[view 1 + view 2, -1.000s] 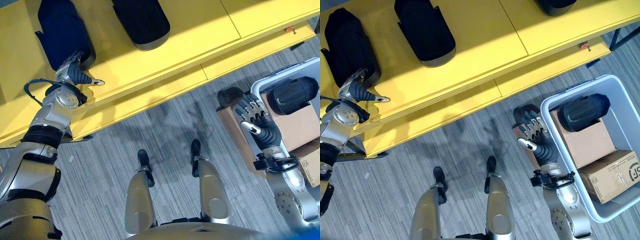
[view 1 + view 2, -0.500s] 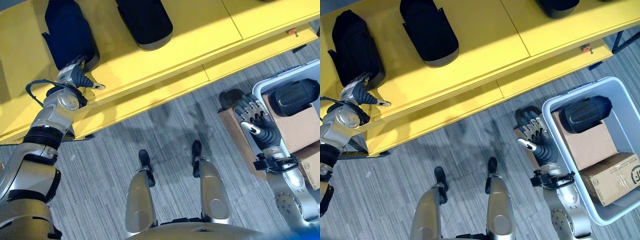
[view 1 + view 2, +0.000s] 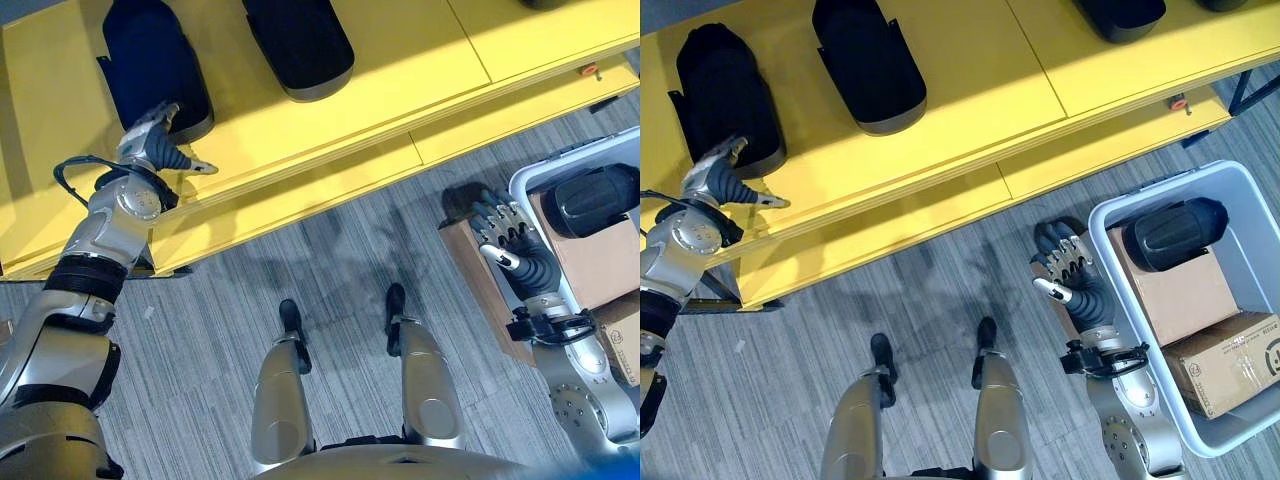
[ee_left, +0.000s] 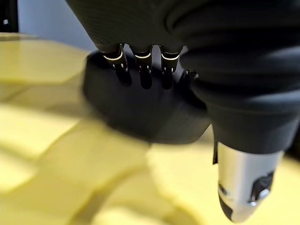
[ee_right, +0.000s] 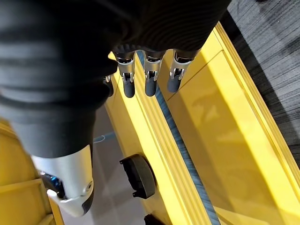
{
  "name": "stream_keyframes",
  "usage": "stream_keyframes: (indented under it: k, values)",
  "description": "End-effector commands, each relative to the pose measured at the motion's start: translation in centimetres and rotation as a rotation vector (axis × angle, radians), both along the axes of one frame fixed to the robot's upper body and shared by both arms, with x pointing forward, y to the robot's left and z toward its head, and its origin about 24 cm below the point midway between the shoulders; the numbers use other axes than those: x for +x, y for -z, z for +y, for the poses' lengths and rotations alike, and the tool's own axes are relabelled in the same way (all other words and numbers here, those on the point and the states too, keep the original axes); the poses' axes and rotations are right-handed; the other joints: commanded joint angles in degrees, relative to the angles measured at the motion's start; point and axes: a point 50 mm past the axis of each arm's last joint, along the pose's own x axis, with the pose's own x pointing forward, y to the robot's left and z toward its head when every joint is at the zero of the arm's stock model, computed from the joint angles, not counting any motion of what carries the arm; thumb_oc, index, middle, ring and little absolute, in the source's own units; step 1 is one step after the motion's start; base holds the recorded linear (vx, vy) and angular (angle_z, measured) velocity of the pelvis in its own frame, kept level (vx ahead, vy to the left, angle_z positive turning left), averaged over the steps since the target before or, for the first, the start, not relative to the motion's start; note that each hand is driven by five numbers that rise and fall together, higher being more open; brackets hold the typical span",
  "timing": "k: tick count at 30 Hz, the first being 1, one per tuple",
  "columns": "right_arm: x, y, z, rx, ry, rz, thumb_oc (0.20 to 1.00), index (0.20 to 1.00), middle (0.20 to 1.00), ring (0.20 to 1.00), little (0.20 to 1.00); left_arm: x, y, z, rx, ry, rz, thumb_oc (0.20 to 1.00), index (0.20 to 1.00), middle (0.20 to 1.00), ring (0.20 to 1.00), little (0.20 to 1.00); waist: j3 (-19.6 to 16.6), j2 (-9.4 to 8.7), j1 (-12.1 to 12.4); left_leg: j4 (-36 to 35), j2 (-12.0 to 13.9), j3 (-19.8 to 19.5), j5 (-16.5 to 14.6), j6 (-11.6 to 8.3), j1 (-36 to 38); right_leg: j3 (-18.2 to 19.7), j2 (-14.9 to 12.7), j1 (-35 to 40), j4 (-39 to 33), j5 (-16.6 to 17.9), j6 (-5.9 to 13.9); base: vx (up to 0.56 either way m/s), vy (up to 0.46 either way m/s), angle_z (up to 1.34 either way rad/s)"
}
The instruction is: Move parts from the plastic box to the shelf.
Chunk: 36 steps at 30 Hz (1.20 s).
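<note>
The left robot hand (image 3: pixel 722 180) hovers just above the flat yellow shelf (image 3: pixel 970 90), fingers loosely extended against the near end of a black rounded moulded part (image 3: pixel 730 100), holding nothing. A second black part (image 3: pixel 868 65) lies beside it on the shelf. The right robot hand (image 3: pixel 1068 268) hangs relaxed and empty just beside the pale grey plastic box (image 3: pixel 1120 330) on a brown stand, which holds another black part (image 3: pixel 1175 232) resting on brown cardboard cartons (image 3: pixel 1175 295).
</note>
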Motion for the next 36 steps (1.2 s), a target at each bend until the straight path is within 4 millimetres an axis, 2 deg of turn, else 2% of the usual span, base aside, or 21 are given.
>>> stream_keyframes:
  k: [1, 4, 8, 14, 17, 18, 19, 20, 21, 22, 23, 24, 25, 27, 29, 32, 36]
  values:
    - [-0.4, -2.2, -0.9, -0.023, 0.031, -0.126, 1.0, 1.0, 1.0, 1.0, 1.0, -2.2, -4.1, 1.9, 0.022, -0.054, -0.24, 1.0, 1.0, 1.0, 1.0, 1.0, -3.26, -0.58, -0.58, 3.16, 0.47, 0.06, -3.71, -0.02, 0.59, 2.16, -0.93, 3.5, 0.11, -2.26, 3.11, 0.0, 0.005, 0.04]
    - [-0.3, -2.4, -1.0, -0.012, 0.047, -0.142, 1.0, 1.0, 1.0, 1.0, 1.0, -3.8, -5.3, 1.8, -0.027, -0.046, -0.407, 1.0, 1.0, 1.0, 1.0, 1.0, -3.47, -0.51, -0.2, 2.97, 0.53, 0.18, -3.75, -0.1, 0.79, 2.27, -0.9, 3.48, 0.01, -2.31, 3.13, 0.0, 0.0, 0.0]
    - [-0.3, -2.5, -1.0, -0.007, 0.06, -0.146, 1.0, 1.0, 1.0, 1.0, 1.0, -5.5, -5.7, 1.8, -0.083, -0.049, -0.568, 1.0, 1.0, 1.0, 1.0, 1.0, -3.81, -0.49, -0.03, 2.92, 0.65, 0.33, -3.77, -0.23, 0.92, 2.31, -0.85, 3.44, 0.1, -2.43, 3.03, 0.0, 0.004, -0.02]
    - [-0.3, -2.6, -1.0, -0.027, 0.056, -0.148, 1.0, 1.0, 1.0, 1.0, 1.0, -7.1, -5.3, 1.6, -0.133, -0.039, -0.667, 1.0, 1.0, 1.0, 1.0, 1.0, -4.02, -0.39, 0.08, 2.67, 0.66, 0.35, -3.73, -0.38, 1.22, 2.41, -0.82, 3.7, -0.06, -2.44, 2.99, 0.0, 0.001, -0.01]
    - [-0.2, -2.7, -1.0, -0.032, 0.058, -0.153, 1.0, 1.0, 1.0, 1.0, 1.0, -8.2, -4.3, 0.3, -0.175, 0.065, -0.666, 1.0, 1.0, 1.0, 1.0, 1.0, -3.81, -0.21, 0.54, 1.88, 0.64, 0.68, -1.91, 0.04, 1.3, 2.08, -0.84, 3.81, -0.65, -1.15, 2.48, -0.05, -0.007, -0.01]
    - [-0.2, -2.7, -0.9, -0.033, 0.057, -0.151, 1.0, 1.0, 1.0, 1.0, 1.0, -8.3, -4.3, 0.3, -0.175, 0.064, -0.664, 1.0, 1.0, 1.0, 1.0, 1.0, -4.11, -0.1, 0.49, 1.89, 0.61, 0.21, -3.2, -0.41, 1.91, 2.4, -0.73, 4.31, -0.44, -2.29, 2.91, 0.0, 0.0, 0.0]
    - [-0.2, -2.7, -1.0, -0.032, 0.061, -0.155, 1.0, 1.0, 1.0, 1.0, 1.0, -8.5, -3.5, 0.0, -0.227, 0.104, -0.647, 1.0, 1.0, 1.0, 1.0, 1.0, -3.9, -0.08, 0.79, 1.6, 0.66, 0.62, -1.78, 0.07, 1.64, 2.0, -0.82, 4.1, -0.74, -1.17, 2.48, 0.1, -0.011, -0.04]
    - [-0.1, -2.6, -1.0, -0.033, 0.061, -0.153, 1.0, 1.0, 1.0, 1.0, 1.0, -8.9, -2.7, -0.3, -0.275, 0.139, -0.632, 1.0, 1.0, 1.0, 1.0, 1.0, -4.29, 0.21, 0.88, 1.18, 0.66, 0.14, -2.89, -0.36, 2.7, 2.25, -0.67, 5.02, -0.65, -2.36, 2.87, -0.07, -0.029, -0.02]
    - [0.0, -2.6, -0.9, -0.03, 0.061, -0.156, 1.0, 1.0, 1.0, 1.0, 1.0, -9.1, -2.0, -1.0, -0.33, 0.191, -0.614, 1.0, 1.0, 1.0, 1.0, 1.0, -4.22, 0.23, 1.09, 0.77, 0.64, 0.48, -1.4, 0.14, 2.48, 1.87, -0.69, 4.85, -1.09, -1.2, 2.39, 0.07, -0.042, -0.08]
    - [0.2, -2.6, -0.6, -0.04, 0.055, -0.158, 1.0, 1.0, 1.0, 1.0, 1.0, -10.1, 0.9, -2.6, -0.549, 0.33, -0.533, 1.0, 1.0, 1.0, 1.0, 1.0, -5.2, 0.9, 1.79, -1.46, 0.5, -0.13, -0.77, 0.22, 4.91, 1.83, -0.33, 6.86, -1.94, -1.38, 2.29, -0.02, -0.041, -0.06]
    - [0.2, -2.6, -0.6, -0.041, 0.054, -0.157, 1.0, 1.0, 1.0, 1.0, 1.0, -10.2, 0.9, -2.6, -0.55, 0.329, -0.532, 1.0, 1.0, 1.0, 1.0, 1.0, -5.16, 0.93, 1.73, -1.59, 0.5, -0.12, -0.72, 0.21, 5.07, 1.81, -0.32, 7.0, -2.03, -1.36, 2.29, 0.07, -0.042, -0.1]
    - [0.3, -2.5, -0.6, -0.054, 0.055, -0.158, 1.0, 1.0, 1.0, 1.0, 1.0, -10.3, 1.8, -3.1, -0.629, 0.377, -0.496, 1.0, 1.0, 1.0, 1.0, 1.0, -5.45, 1.16, 1.83, -2.4, 0.53, -0.17, -0.34, 0.19, 5.94, 1.62, -0.22, 7.91, -2.52, -1.39, 2.27, 0.04, -0.051, -0.02]
    - [0.4, -2.3, -0.7, -0.06, 0.064, -0.151, 1.0, 1.0, 1.0, 1.0, 1.0, -11.2, 3.7, -4.3, -0.765, 0.448, -0.427, 1.0, 1.0, 1.0, 1.0, 1.0, -6.12, 1.77, 2.16, -4.27, 0.52, -0.32, 0.58, 0.04, 7.77, 1.06, 0.02, 9.57, -3.77, -1.41, 2.23, 0.06, -0.075, 0.02]
    - [0.2, -2.0, -1.1, -0.076, 0.103, -0.139, 1.0, 1.0, 1.0, 1.0, 1.0, -11.9, 5.7, -5.3, -0.904, 0.5, -0.335, 1.0, 1.0, 1.0, 1.0, 1.0, -7.12, 2.33, 2.24, -6.91, 0.66, -0.22, 1.9, -0.21, 9.76, 0.4, 0.53, 11.19, -5.7, -1.19, 2.28, 0.05, -0.08, 0.16]
    - [-0.1, -1.9, -1.5, -0.133, 0.143, -0.139, 1.0, 1.0, 1.0, 1.0, 1.0, -12.7, 7.8, -5.6, -0.993, 0.508, -0.233, 1.0, 1.0, 1.0, 1.0, 1.0, -8.26, 3.14, 2.2, -10.16, 0.85, 0.2, 3.55, -0.71, 12.15, -0.46, 1.21, 13.37, -8.28, -0.86, 2.25, 0.04, -0.088, 0.12]
    - [-0.4, -0.6, -1.9, -0.137, 0.139, -0.081, 1.0, 1.0, 1.0, 1.0, 1.0, -13.6, 10.2, -6.1, -1.066, 0.497, -0.115, 1.0, 1.0, 1.0, 1.0, 1.0, -10.16, 4.04, 2.09, -14.72, 1.41, 0.53, 6.09, -1.26, 15.55, -1.11, 2.08, 16.34, -11.03, -0.73, 2.1, 0.04, -0.081, 0.01]
    - [-1.1, 0.4, -2.4, -0.161, 0.156, -0.025, 1.0, 1.0, 1.0, 1.0, 1.0, -15.0, 13.5, -6.3, -1.164, 0.434, 0.012, 1.0, 1.0, 1.0, 1.0, 1.0, -12.55, 5.24, 1.93, -18.45, 3.32, 1.23, 8.76, -2.09, 19.41, -1.38, 3.84, 19.14, -12.42, -1.81, 1.38, 0.03, -0.122, -0.05]
